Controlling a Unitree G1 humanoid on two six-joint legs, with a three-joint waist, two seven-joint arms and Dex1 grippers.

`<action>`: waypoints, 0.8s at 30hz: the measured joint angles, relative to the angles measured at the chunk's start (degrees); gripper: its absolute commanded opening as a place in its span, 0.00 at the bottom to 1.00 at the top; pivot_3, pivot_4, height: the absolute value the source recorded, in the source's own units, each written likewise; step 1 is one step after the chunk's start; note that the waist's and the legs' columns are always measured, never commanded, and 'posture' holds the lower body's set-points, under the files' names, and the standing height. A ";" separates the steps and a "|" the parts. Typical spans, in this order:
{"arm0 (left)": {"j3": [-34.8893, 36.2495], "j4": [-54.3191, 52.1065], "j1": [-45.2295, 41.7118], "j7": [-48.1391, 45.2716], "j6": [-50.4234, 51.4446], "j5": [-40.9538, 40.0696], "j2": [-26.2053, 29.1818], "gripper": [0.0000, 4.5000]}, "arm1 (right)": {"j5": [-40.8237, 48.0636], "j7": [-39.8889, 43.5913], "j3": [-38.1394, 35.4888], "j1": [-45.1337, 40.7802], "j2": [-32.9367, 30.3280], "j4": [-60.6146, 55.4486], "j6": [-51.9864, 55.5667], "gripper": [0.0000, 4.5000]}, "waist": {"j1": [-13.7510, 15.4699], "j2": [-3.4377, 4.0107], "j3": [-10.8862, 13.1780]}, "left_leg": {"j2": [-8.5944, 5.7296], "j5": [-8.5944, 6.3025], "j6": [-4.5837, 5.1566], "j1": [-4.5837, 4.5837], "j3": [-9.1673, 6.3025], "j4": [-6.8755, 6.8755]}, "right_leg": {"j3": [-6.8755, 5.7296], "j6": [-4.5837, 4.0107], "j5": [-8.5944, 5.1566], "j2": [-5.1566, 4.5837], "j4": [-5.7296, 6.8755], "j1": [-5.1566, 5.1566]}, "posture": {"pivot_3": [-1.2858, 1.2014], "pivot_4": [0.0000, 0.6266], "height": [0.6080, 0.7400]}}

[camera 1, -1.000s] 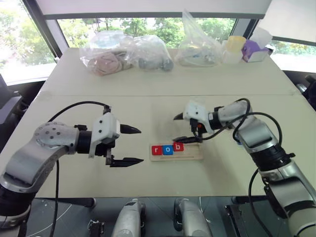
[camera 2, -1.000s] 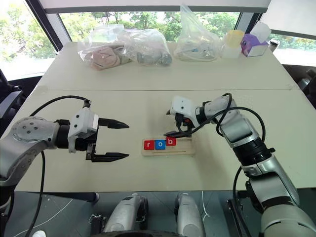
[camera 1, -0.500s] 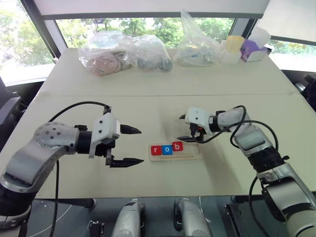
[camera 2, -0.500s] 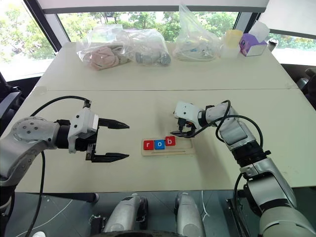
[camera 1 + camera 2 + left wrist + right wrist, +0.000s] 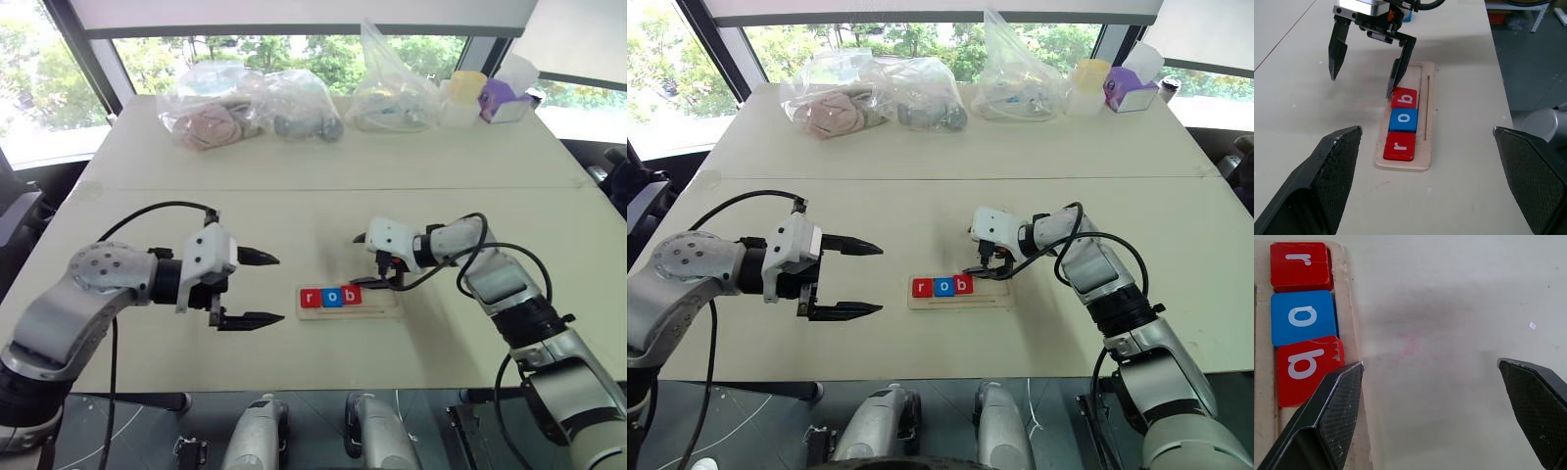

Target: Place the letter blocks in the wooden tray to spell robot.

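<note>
Right gripper: held wide open with nothing between its two black fingers; it is poised at the tray's far long edge, one fingertip just beside the red "b" tile, the other over bare table.
Left gripper: spread wide and empty, well apart from the tray on its left, hanging above the table.
Letter blocks in the tray: three are counted, lying in a row at the tray's left end, each touching the next — a red "r", a blue "o" and a red "b" that sits askew, not fully down.
Colour count: two red tiles and one blue tile are seen.
Wooden tray: one pale strip lying on the table between the two grippers; its right part is bare.
Table: a pale top carrying the tray near the front edge.
Far edge of the table: three clear plastic bags are lined up, with a yellow-lidded container and a purple box at the right.
</note>
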 measured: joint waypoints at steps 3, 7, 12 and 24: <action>-0.12 0.02 -0.25 -0.12 -0.18 0.02 -0.03 1.00 | 0.06 0.20 -0.09 0.13 -0.15 -0.49 0.42 0.99 | -0.01 0.00 0.00 | 0.00 0.00 0.00 0.00 0.00 0.00 | 0.00 0.00 0.00 0.00 0.00 0.00 | 0.52 0.24 1.00; -0.16 0.29 -0.36 -0.26 -0.24 0.21 -0.07 1.00 | 0.37 0.48 -0.23 0.71 -0.64 -2.44 1.40 0.99 | -0.01 0.00 0.00 | 0.00 0.00 0.00 0.00 0.00 0.00 | 0.00 0.00 0.00 0.00 0.00 0.00 | 0.52 0.24 1.00; -0.31 0.69 -1.66 -0.19 -0.17 0.27 -0.65 1.00 | 0.46 0.72 -0.25 1.29 -1.01 -3.43 1.70 0.99 | 0.10 0.00 0.00 | 0.00 0.00 0.00 0.00 0.01 0.00 | 0.00 0.00 0.00 0.00 0.00 0.00 | 0.52 0.24 1.00; -0.42 0.52 -2.37 0.25 1.09 0.23 -0.79 1.00 | 1.31 -10.17 -11.59 0.98 -2.74 -7.12 12.21 0.99 | 0.44 -0.01 -0.01 | 0.00 0.01 -0.01 -0.01 0.00 0.00 | 0.00 0.00 0.00 -0.01 -0.01 0.01 | 0.52 0.24 1.00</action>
